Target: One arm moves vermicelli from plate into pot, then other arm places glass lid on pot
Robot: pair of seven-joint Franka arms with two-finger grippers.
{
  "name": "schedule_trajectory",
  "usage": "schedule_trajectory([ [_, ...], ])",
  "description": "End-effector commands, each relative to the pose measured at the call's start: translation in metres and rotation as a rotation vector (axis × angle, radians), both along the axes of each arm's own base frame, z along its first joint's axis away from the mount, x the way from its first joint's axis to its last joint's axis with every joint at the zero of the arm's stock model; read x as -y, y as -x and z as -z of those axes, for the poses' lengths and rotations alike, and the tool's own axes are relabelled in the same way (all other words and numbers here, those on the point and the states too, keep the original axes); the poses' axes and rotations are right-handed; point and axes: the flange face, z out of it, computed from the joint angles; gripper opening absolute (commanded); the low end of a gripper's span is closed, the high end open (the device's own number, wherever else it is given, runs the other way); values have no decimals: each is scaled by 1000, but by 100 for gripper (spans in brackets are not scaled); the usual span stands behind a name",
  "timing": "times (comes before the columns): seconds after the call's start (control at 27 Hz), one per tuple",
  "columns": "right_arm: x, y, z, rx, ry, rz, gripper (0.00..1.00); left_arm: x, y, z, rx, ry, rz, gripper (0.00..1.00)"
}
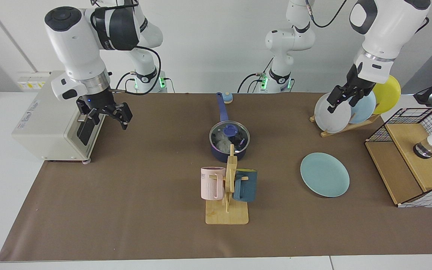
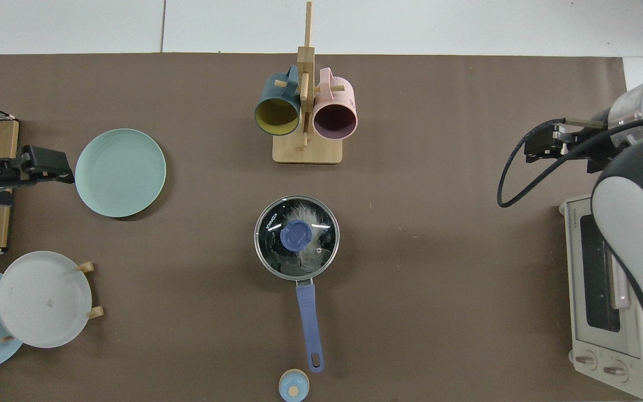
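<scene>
Glass lid (image 1: 230,135) is sitting square on the pot (image 1: 229,147) mid-table, nearer the robots' edge, with the vermicelli (image 2: 306,254) showing through the glass as a pale tangle inside. Plate (image 1: 324,174) is lying bare, well apart from the pot, toward the wire basket (image 1: 414,150) end. Task looks done as things lie.

Right gripper (image 1: 119,117) is hanging in front of the toaster oven (image 1: 56,116) at its end of the table, fingers parted, gripping nothing. Left gripper (image 1: 340,99) is hovering by the grey racked plate (image 1: 332,112), waiting; fingers wide apart and empty.

Handling notes, as judgement: lid is rigid glass, smooth, chip-prone at the metal rim, so take it by the blue knob (image 2: 296,235), never the edge. Noodles are light, springy, loose, so pinch through the middle of the bundle. Pot is heaviest: its long handle (image 2: 308,324) is pointing at the robots' edge.
</scene>
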Motion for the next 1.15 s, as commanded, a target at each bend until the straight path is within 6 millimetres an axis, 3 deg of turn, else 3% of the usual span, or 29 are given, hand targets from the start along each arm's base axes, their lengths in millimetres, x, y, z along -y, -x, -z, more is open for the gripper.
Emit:
schedule_trajectory([
  [0.0,19,23,-23,-14,-51,-19,100,2,5,-6,1,4,4,100],
  [0.07,26,32,-41,19,-72,1,100,2,5,-6,1,4,4,100],
  [0.26,31,45,-60,39,-58,0,100,1,5,-6,1,4,4,100],
  [0.56,52,48,-63,37,-42,-148,100,2,5,-6,1,4,6,100],
  [1.11,50,52,-68,42,-36,-163,100,1,5,-6,1,4,3,100],
])
